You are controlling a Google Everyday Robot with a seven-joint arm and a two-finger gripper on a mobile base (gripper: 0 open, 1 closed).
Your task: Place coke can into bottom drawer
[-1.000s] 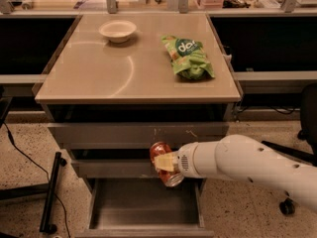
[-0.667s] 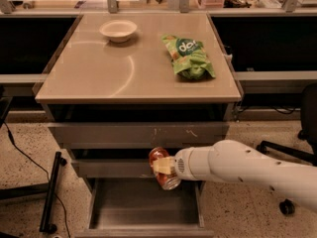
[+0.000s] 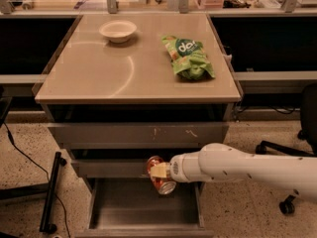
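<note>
Across the upper half, saw the tan cabinet top (image 3: 99, 78), biggest of everything in view. Found a white arm (image 3: 237, 165) stretched in from 3 o'clock, low down. Under the top, noted two upper drawers (image 3: 138, 133) with scuffed fronts, and beneath them the bottom drawer (image 3: 143, 209), open toward 6 o'clock with a plain grey floor. Spotted a green snack bag (image 3: 188, 58) lying on the top toward 3 o'clock of its middle, and a pale bowl (image 3: 118, 31) toward 11 o'clock, well apart from the bag. Saw the gripper (image 3: 159, 171) at the arm's 9 o'clock end, clamped on the coke can (image 3: 167, 186). Found that can tilted, held in the air over the back of the bottom drawer, just in front of the middle drawer's face.
</note>
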